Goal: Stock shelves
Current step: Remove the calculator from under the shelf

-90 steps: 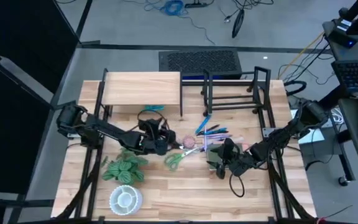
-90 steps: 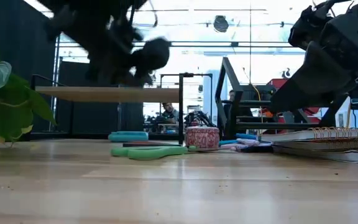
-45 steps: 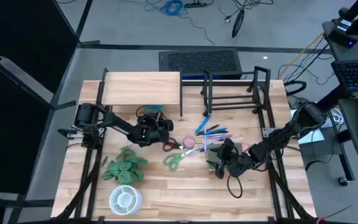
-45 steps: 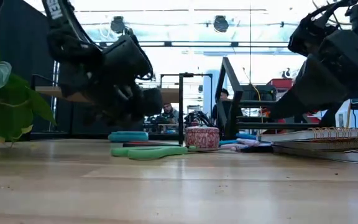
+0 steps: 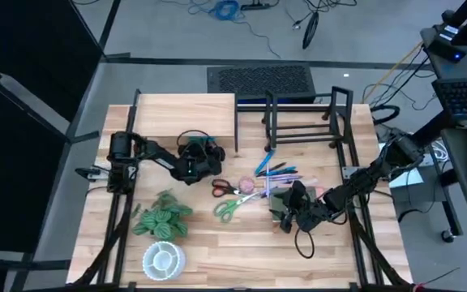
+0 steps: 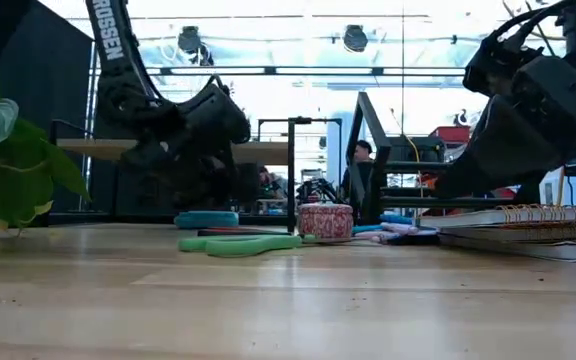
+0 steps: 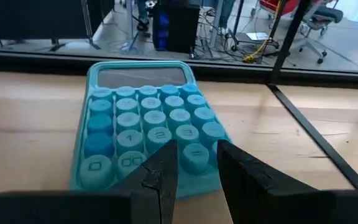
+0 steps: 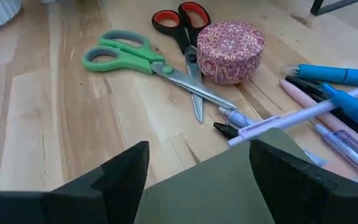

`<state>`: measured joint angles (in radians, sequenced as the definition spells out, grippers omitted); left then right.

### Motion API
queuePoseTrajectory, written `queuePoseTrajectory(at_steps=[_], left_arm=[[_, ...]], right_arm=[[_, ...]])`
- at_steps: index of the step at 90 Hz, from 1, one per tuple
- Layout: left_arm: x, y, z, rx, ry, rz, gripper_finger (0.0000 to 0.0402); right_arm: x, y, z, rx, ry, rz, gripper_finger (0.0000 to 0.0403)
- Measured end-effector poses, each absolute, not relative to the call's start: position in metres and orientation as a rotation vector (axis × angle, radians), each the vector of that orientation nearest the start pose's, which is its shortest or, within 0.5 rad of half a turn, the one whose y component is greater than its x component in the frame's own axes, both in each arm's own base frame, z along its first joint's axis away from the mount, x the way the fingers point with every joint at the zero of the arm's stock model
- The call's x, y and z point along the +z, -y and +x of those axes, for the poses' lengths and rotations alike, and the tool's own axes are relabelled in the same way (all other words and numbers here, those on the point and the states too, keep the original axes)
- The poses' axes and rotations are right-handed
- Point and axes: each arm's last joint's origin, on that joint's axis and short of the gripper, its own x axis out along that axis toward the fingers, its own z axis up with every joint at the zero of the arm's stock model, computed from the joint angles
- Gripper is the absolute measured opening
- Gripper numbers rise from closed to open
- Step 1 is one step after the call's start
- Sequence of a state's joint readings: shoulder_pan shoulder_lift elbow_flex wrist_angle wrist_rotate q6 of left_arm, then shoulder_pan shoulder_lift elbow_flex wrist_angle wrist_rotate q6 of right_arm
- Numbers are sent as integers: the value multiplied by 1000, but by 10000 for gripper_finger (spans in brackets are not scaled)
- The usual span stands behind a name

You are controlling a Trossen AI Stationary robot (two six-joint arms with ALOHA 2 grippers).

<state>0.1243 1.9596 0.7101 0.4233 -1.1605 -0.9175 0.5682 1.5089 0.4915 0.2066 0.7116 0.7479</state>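
The left pincer (image 7: 194, 171), fingers narrowly apart, hovers at the near edge of the rigid, light turquoise round-keyed plastic calculator (image 7: 148, 127) lying under the pale-wood riser shelf (image 5: 185, 115); grip its side edges.

"ROSSEN" lettering on left arm (image 6: 118, 50); digits 0, 00, 1, 2 on calculator (image 7: 145, 132) keys.

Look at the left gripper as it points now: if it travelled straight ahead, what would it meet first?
Most likely the teal calculator. In the left wrist view, the left gripper hangs open right at its near edge, fingers pointing across the keys. How high it hangs above them is hard to judge.
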Motion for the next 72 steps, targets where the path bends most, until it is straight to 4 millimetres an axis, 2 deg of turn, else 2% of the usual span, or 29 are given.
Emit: queuePoseTrajectory(at_steps=[18,44,72], left_arm=[[72,-73,304,1447,-151,-256,97],[54,-88,299,1505,-183,-239,97],[52,-69,303,1422,-260,-190,97]], right_arm=[[125,-116,217,-364,-549,249,263],[125,-116,217,-369,-547,267,263],[125,-116,217,-375,-545,287,263]])
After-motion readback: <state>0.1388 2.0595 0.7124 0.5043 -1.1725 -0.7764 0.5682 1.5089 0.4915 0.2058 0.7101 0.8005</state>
